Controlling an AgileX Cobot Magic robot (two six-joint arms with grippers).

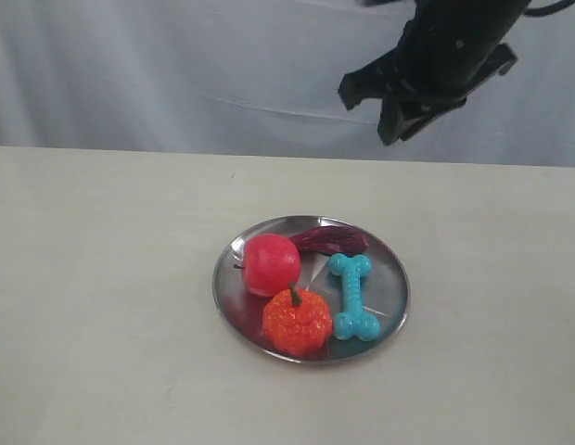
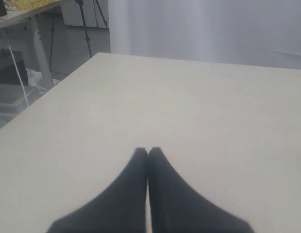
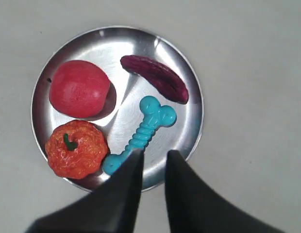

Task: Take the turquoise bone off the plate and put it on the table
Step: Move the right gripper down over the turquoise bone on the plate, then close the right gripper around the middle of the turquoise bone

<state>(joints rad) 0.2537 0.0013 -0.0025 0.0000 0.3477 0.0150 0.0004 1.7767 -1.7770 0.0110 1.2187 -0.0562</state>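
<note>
Right gripper [image 3: 155, 154] parted, empty, hovering over turquoise bone [image 3: 144, 127] on plate [image 3: 116, 48].

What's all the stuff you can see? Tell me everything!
plate: one, shiny silver, on the table
bone: one, turquoise, on the plate
apple: one, red, on the plate
bumpy fruit: one, orange with a green stem, on the plate
long vegetable: one, dark purple, on the plate
table: one, cream, under everything
curtain: one, white, behind the table
left gripper: one, black, shut, over bare table
right gripper: one, black, open, above the plate
</note>
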